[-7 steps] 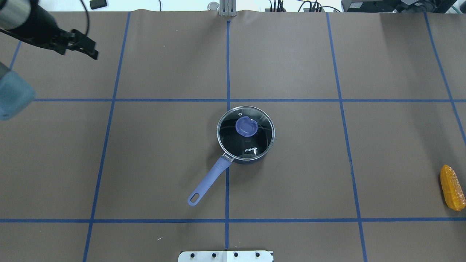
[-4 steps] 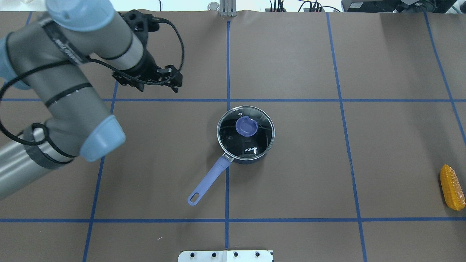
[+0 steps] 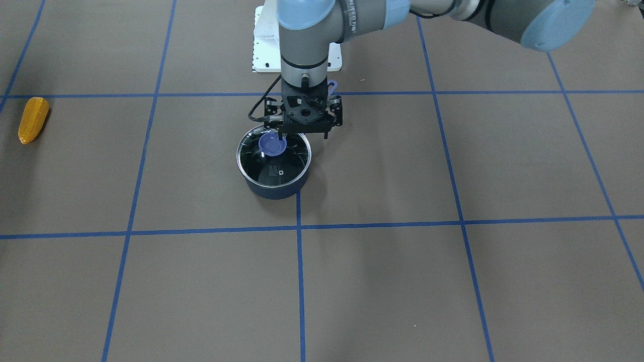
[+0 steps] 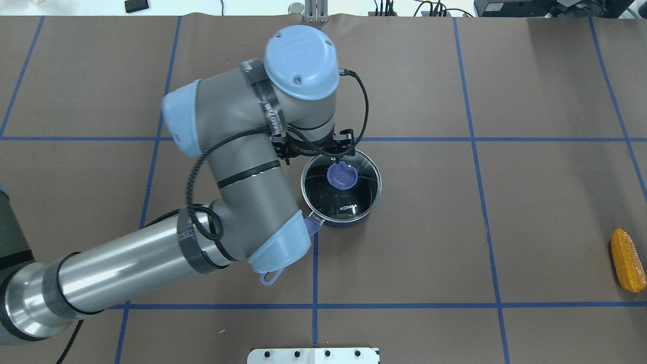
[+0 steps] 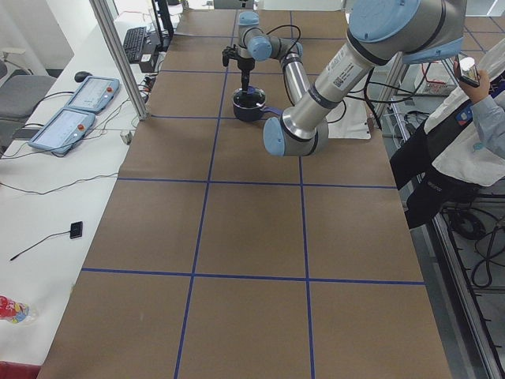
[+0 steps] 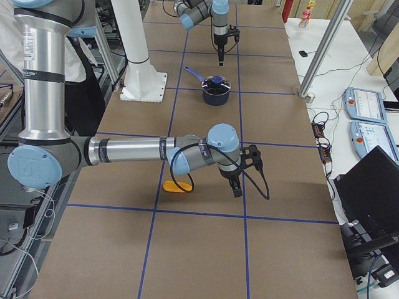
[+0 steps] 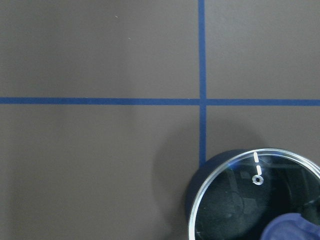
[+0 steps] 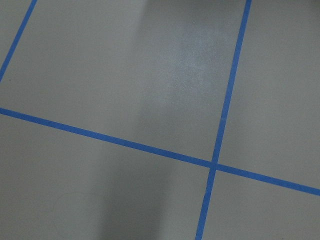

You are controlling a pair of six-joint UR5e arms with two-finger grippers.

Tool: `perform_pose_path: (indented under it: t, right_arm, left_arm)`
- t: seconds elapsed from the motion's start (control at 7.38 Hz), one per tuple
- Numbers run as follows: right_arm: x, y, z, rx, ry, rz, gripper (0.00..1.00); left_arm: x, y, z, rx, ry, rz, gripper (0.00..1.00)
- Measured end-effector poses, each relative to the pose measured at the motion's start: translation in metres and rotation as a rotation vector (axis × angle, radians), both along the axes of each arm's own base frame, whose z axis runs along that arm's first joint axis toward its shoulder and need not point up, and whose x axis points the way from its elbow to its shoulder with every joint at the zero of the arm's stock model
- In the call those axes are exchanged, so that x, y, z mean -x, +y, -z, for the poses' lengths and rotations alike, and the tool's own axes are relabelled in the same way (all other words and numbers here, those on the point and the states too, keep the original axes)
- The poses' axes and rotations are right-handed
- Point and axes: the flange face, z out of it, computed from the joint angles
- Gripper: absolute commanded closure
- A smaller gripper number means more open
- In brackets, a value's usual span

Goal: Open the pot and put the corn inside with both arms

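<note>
Round glass lid (image 3: 282,168) sits on small dark navy saucepan (image 3: 274,191). Black left gripper (image 3: 304,134) hangs over saucepan's rim, jaws apart. Yellow-orange corn cob (image 3: 33,119) and right gripper (image 6: 235,190) lie well apart from saucepan; right jaws: cannot tell.

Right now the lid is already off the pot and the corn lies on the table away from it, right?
No: the overhead view shows the lid on the pot. The corn does lie on the table away from it.
</note>
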Motion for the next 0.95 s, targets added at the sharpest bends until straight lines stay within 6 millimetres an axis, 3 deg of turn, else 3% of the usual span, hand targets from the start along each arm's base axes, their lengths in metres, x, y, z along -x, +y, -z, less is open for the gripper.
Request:
perform_pose_path:
  t: [0.41, 0.95]
  right_arm:
    - [0.0, 0.0, -0.001, 0.002, 0.0, 0.001, 0.0]
    - [0.001, 0.0, -0.001, 0.001, 0.0, 0.003, 0.0]
  left_arm:
    - [-0.046, 0.016, 0.013, 0.0, -0.007, -0.005, 0.02]
    - [-0.068, 0.01, 0.002, 0.008, 0.015, 0.015, 0.03]
